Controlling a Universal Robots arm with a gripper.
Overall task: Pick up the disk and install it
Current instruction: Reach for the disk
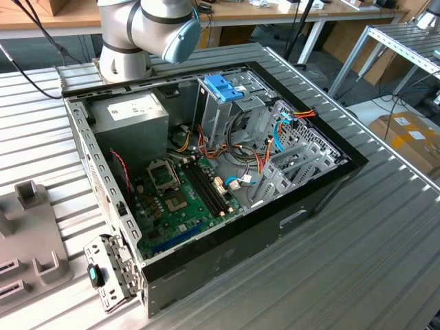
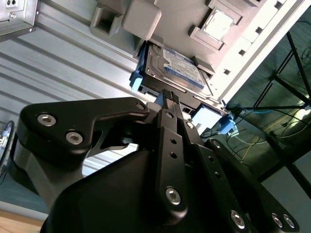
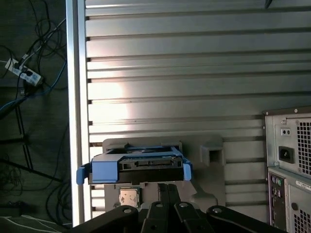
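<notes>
Second wrist view, disk in grey tray, claw closed w/ nothing held, just by disk edge

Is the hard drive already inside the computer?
Not yet: the disk stands upright in a grey holder on the table, outside the case.

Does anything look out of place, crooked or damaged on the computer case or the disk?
One thing: at the corner of the computer case on the exterior view's left, a metal bracket with a blue clip hangs swung outward. The disk looks squarely seated in its grey holder.
</notes>
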